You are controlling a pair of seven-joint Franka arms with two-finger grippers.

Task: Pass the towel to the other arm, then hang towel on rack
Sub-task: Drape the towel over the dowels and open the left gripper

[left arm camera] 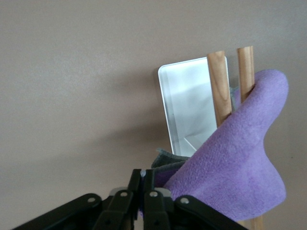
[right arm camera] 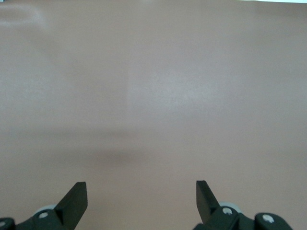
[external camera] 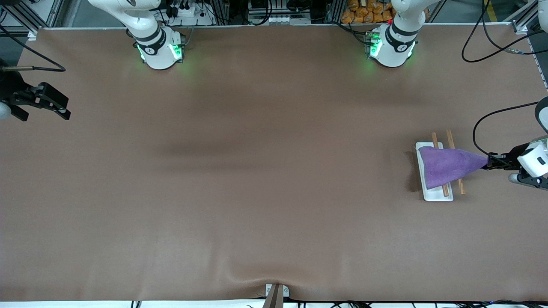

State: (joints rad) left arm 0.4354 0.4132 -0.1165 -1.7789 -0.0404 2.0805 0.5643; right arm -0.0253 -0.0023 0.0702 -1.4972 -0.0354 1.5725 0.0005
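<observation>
Over the rack (external camera: 433,193), towel (external camera: 447,166) pinched in left end effector (external camera: 489,163)

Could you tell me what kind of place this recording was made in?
Most likely a robotics lab: two arm bases bolted along a brown-covered table, aluminium framing and loose cables at its edge, and only a towel and rack as props.

rack (external camera: 433,194) sits on table (external camera: 257,171) at left arm's end. towel (external camera: 447,166) draped over rack rods, one corner pinched in left gripper (external camera: 489,162) just beside rack. right gripper (external camera: 45,107) waits, jaws apart, over right arm's end, well apart from rack.
</observation>
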